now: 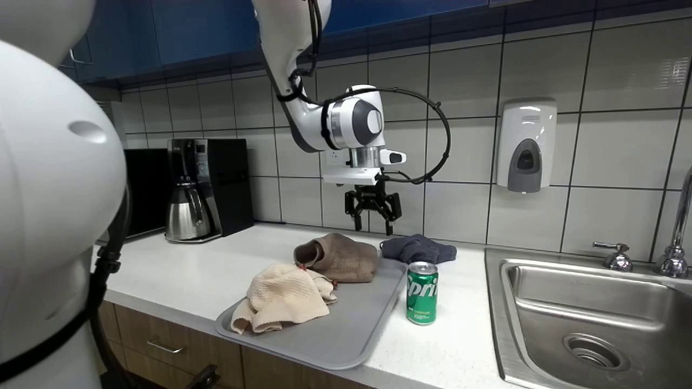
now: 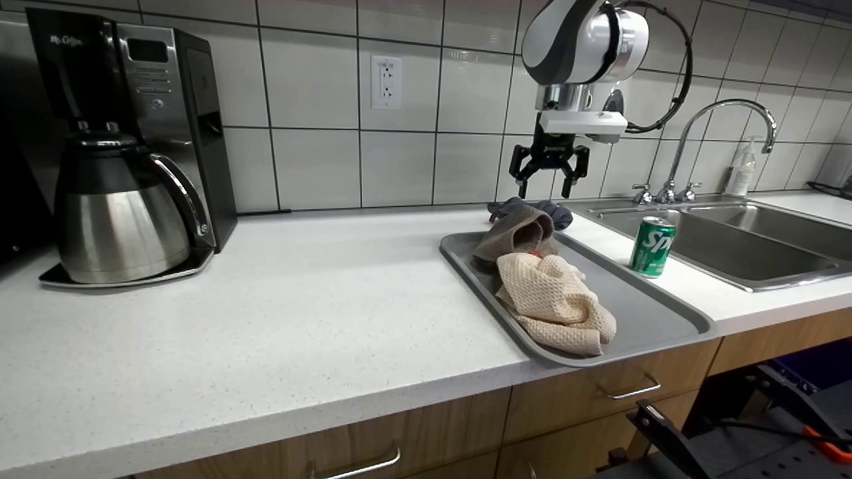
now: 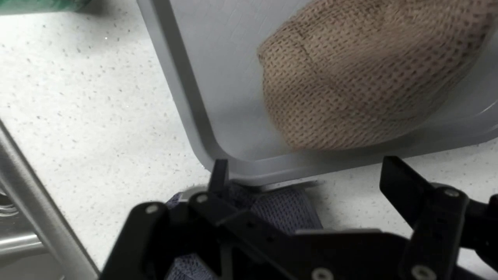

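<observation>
Though above the dark blue cloth [image 1: 419, 250], the claw [image 1: 373, 226] empty, its fingers [image 3: 404, 190] wide apart.

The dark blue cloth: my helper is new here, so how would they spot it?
Find the sink, then the gray tray near it on the counter. By the tray's corner nearest the sink and tiled wall lies the dark blue cloth. Unlike the brown cloth and cream cloth, it lies off the tray.

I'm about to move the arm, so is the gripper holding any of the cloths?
No, in an exterior view the gripper hangs open above the counter, with only tiled wall showing between its fingers.
</observation>
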Motion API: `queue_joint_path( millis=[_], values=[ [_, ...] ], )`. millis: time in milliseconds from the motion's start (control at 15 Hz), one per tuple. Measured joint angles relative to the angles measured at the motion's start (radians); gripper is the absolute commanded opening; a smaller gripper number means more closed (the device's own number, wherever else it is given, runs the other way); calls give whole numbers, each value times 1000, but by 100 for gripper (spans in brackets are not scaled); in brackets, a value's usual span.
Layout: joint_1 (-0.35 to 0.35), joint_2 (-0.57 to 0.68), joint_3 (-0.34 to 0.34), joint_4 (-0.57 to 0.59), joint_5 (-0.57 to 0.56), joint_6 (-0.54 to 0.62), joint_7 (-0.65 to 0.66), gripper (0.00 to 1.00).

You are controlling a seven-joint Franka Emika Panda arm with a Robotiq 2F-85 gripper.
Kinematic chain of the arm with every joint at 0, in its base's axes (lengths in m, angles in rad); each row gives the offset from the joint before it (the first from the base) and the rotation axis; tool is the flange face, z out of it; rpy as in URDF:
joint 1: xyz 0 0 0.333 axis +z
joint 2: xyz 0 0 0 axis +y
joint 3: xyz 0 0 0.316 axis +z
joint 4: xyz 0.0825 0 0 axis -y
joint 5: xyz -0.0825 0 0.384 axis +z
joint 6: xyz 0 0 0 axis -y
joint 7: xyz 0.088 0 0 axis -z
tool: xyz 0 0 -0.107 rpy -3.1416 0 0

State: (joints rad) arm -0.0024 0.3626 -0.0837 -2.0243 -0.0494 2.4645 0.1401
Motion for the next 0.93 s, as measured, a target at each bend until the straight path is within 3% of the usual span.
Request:
queue_joint_path(
  millis=[933],
  values=[
    [-38,177,-46,163,48,87,53,100]
  ],
)
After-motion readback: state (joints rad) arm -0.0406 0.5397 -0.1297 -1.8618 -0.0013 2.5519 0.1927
